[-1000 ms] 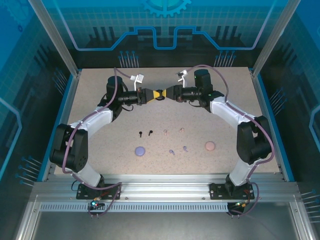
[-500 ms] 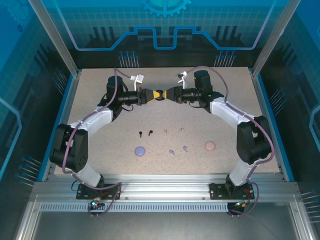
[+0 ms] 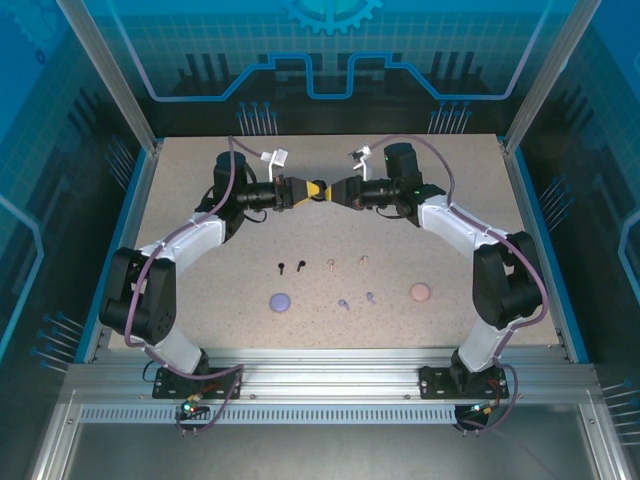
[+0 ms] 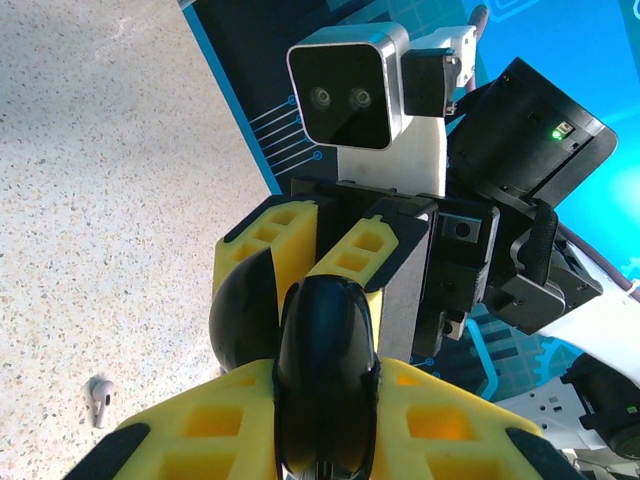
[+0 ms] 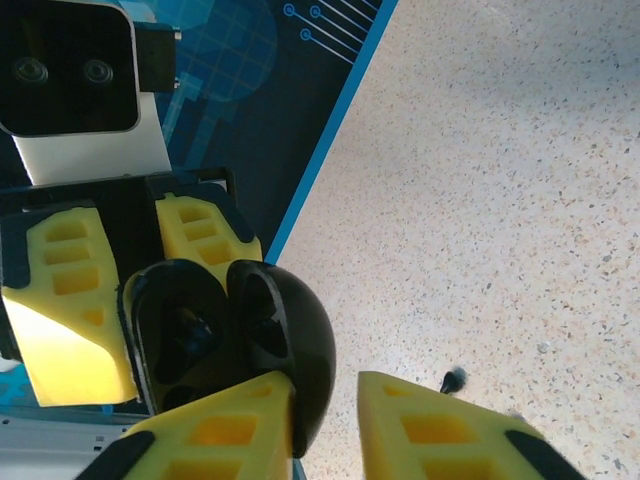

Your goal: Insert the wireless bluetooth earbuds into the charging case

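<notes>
My left gripper (image 3: 310, 188) is shut on the base of a black charging case (image 4: 325, 380), held above the far middle of the table. The case is open, its lid (image 5: 285, 335) swung aside. My right gripper (image 5: 325, 425) is open, one finger against the lid's edge and the other finger free. Two black earbuds (image 3: 290, 266), two pinkish-beige earbuds (image 3: 331, 265) and two lilac earbuds (image 3: 344, 304) lie on the table nearer the arm bases. One pale earbud (image 4: 98, 398) and one black earbud (image 5: 453, 380) show below the grippers in the wrist views.
A shut lilac case (image 3: 280, 301) lies left of the lilac earbuds. A shut pink case (image 3: 420, 291) lies to their right. The speckled table (image 3: 200, 330) is bordered by a blue rim and frame posts at the back corners.
My right gripper has edged a little to the left, closer against the case held by the left gripper. The left arm and the things on the table have stayed put.
</notes>
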### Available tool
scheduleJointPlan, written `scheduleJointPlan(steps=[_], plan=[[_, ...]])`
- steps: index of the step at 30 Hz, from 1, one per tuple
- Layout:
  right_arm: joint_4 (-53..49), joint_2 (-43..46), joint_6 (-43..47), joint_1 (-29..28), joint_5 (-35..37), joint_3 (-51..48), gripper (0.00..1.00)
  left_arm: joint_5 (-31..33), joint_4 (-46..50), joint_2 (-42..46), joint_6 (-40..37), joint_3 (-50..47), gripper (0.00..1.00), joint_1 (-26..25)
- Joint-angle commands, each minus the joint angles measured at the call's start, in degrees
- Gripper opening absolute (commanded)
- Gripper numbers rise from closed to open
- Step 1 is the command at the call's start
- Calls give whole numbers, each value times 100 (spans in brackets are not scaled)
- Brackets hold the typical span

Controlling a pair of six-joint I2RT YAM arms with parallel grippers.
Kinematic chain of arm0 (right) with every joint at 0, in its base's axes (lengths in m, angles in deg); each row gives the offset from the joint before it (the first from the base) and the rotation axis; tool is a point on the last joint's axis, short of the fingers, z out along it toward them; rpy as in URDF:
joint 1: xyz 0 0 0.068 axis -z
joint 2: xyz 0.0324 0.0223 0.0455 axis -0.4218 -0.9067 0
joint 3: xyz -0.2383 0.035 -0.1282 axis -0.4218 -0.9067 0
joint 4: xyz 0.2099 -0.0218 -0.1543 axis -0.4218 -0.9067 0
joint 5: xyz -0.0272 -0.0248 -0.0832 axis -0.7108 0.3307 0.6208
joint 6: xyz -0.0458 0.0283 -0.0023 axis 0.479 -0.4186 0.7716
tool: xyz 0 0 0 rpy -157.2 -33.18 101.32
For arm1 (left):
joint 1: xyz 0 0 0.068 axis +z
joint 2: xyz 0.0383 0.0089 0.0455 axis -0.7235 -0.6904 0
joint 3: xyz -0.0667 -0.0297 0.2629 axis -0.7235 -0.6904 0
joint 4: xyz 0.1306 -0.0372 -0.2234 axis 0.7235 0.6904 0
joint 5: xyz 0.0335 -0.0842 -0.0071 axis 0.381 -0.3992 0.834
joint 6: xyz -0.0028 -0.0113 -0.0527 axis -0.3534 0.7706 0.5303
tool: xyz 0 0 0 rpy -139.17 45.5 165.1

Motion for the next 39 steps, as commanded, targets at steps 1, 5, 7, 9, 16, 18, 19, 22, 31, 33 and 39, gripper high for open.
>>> scheduleJointPlan(steps=[1,5,7,9,16,18,19,22,31,33,39], plan=[[-380,-168,117,-109,82,198,19,-21,-137,-11,-99,209,0,-27],[-578,-245,185,-155,116,416,15,-21,-153,-3,-87,161,0,-28],[-653,-288,205,-174,139,520,10,-15,-162,-4,-85,149,0,-37],[-740,-324,225,-203,149,620,4,-4,-163,-19,-89,139,0,-45],[-1502,-411,497,-235,458,1112,0,316,73,-1,-186,59,34,-54],[-1803,-419,634,-233,669,1262,0,520,209,37,-262,42,56,-50],[-1968,-423,703,-220,774,1348,0,593,248,47,-293,42,63,-39],[-2446,-465,974,-193,1020,1611,0,710,421,65,-424,87,80,5],[-4253,-850,2325,-55,1741,3014,0,674,1427,128,-1265,452,99,327],[-4557,-978,2615,-36,1895,3311,0,618,1761,116,-1566,573,99,374],[-5174,-1383,3392,-48,2195,3953,0,448,3093,-14,-2723,1145,99,484]])
